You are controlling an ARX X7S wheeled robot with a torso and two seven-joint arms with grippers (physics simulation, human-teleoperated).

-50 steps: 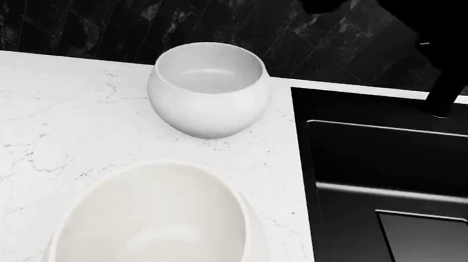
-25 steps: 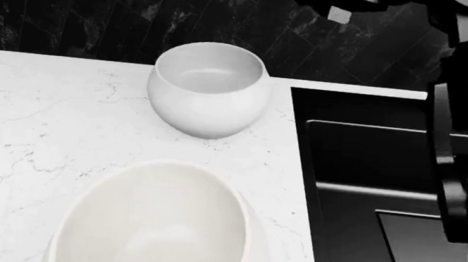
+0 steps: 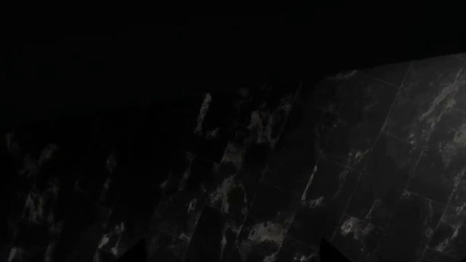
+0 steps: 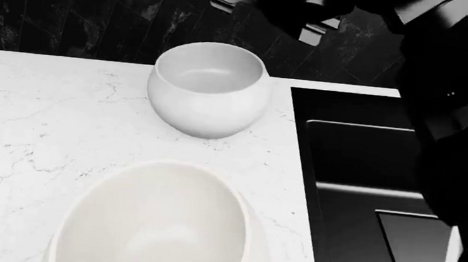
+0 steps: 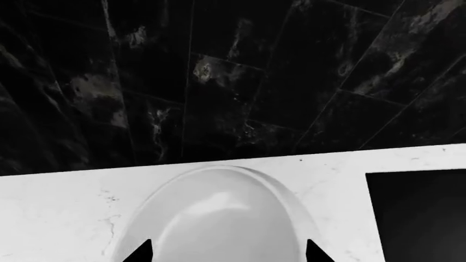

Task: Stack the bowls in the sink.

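The smaller white bowl (image 4: pixel 208 87) stands upright on the marble counter (image 4: pixel 40 120) near the back wall. The larger cream-white bowl (image 4: pixel 154 225) sits in front of it at the near edge of the head view. The black sink (image 4: pixel 366 174) lies to their right, partly covered by my right arm. My right gripper (image 4: pixel 274 9) hangs above and behind the smaller bowl. In the right wrist view this gripper (image 5: pixel 227 255) is open, its tips straddling the smaller bowl (image 5: pixel 218 218) without touching it. My left gripper (image 3: pixel 231 254) is open and faces only dark wall tiles.
A black marbled tile wall (image 4: pixel 75 9) runs along the back of the counter. My right arm (image 4: pixel 456 112) crosses above the sink and hides its back right corner. The sink's edge (image 5: pixel 418 218) shows beside the smaller bowl in the right wrist view.
My right arm has swung in from the right over the sink, and its gripper has moved left to hang above the smaller bowl. Both bowls stay where they were.
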